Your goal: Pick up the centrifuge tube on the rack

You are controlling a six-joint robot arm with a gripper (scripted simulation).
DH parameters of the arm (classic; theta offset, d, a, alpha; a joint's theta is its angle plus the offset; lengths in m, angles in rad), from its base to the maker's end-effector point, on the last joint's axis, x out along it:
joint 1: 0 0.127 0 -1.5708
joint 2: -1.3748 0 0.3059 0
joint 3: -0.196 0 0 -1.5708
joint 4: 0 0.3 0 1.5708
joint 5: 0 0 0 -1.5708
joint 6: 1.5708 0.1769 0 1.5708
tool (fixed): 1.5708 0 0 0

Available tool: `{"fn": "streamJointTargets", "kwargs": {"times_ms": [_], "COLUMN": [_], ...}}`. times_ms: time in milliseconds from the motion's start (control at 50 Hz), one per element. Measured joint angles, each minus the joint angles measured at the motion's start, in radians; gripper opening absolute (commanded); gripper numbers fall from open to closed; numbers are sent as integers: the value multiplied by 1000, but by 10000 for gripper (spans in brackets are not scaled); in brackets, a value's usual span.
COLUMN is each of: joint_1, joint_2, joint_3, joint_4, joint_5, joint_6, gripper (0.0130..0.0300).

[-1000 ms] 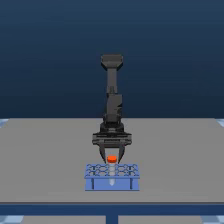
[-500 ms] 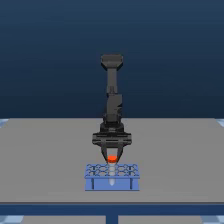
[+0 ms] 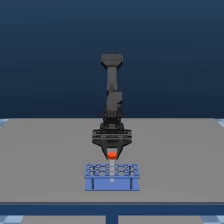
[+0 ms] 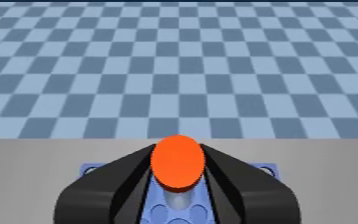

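Tube gripped above the rack [image 3: 112, 176]
The centrifuge tube [image 4: 177, 162] is clamped by the gripper [image 3: 112, 153]; a straight lift is called for.

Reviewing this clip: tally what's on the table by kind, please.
Centrifuge tube (orange cap, between the gripper jaws): 1
Rack (blue): 1
Total: 2

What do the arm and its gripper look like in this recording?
The arm is dark grey to black, slim and boxy, with a squarish block on top. The gripper is black, widening into a broad housing with two tapered fingers. No cables or markings are visible.
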Motion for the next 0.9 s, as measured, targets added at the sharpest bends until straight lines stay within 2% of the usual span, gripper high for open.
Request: {"fn": "streamJointTargets", "kwargs": {"times_ms": [240, 400, 600, 900], "joint_1": [0, 0, 0, 0], "joint_2": [-48, -68, -80, -89], "joint_3": [-30, -46, -57, -65], "joint_4": [1, 4, 1, 27], "joint_5": [72, 109, 138, 162], "joint_6": [-1, -4, -2, -24], "gripper": [130, 130, 130, 130]}}
